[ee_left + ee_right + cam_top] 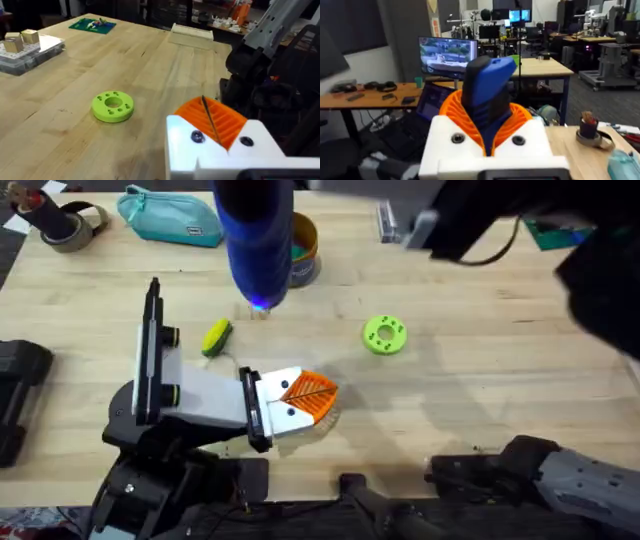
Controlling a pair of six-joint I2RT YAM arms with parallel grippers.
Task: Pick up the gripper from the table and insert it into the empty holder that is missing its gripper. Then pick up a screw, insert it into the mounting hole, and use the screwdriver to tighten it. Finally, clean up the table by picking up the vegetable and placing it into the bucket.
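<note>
Counter inventory: driver in hand, tidy-up outstanding.

Left to right: holder (200, 395) at the near-left, a white-and-orange pincer (305, 398) seated on its end; the left pincer (220, 135) empty, fingers nearly together; vegetable (216, 337) loose on the counter (480, 350) just behind the holder; screwdriver (258, 240) raised, tip light on, clamped upright in the right pincer (487, 127); bucket (303, 248) behind it. Insertion looks done; screw tightening unconfirmed; vegetable not yet binned.
</note>
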